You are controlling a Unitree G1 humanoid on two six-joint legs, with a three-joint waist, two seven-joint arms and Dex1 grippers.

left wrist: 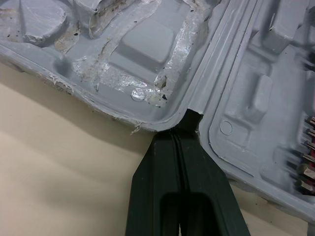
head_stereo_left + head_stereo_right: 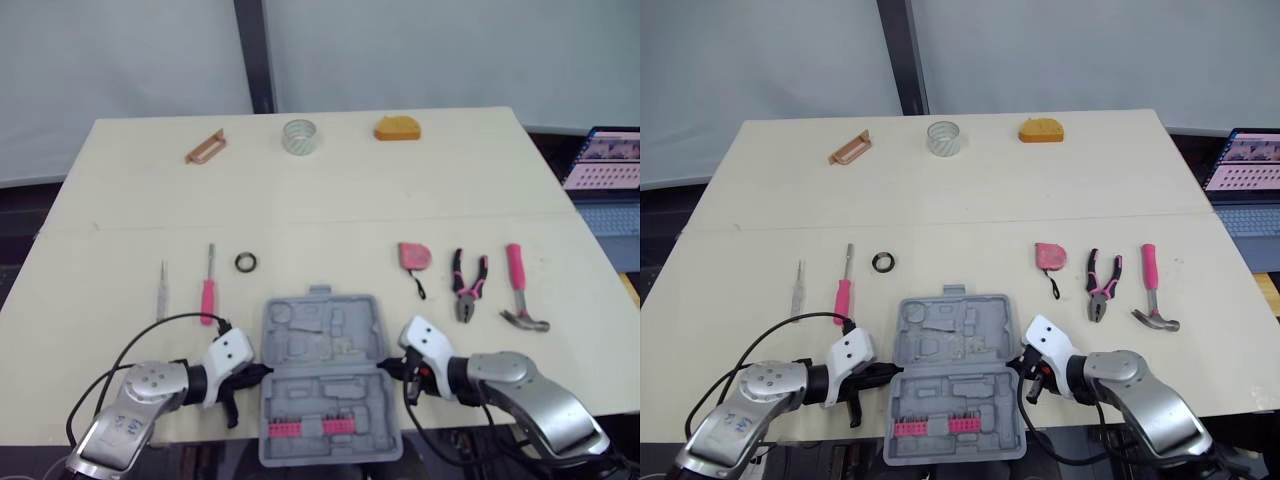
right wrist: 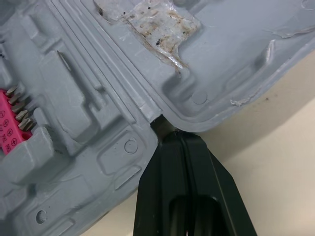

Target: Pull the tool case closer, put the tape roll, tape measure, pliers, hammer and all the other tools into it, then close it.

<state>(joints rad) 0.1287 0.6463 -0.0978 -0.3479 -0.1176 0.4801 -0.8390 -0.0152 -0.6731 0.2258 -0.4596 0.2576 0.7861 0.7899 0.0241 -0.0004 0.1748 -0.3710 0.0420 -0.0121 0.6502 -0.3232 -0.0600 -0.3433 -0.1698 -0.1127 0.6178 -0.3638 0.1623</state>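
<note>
2 black tapered pincers [image 1: 189, 119] [image 3: 165, 128] touch moulded grey case [image 2: 320, 345].

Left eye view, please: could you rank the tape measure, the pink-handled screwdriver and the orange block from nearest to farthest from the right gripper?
Measured from the right gripper, at the right edge of the tool case:
1. Tape measure, just beyond the gripper on the table's right half.
2. Pink-handled screwdriver, across the case on the left.
3. Orange block, at the table's far edge.
</note>
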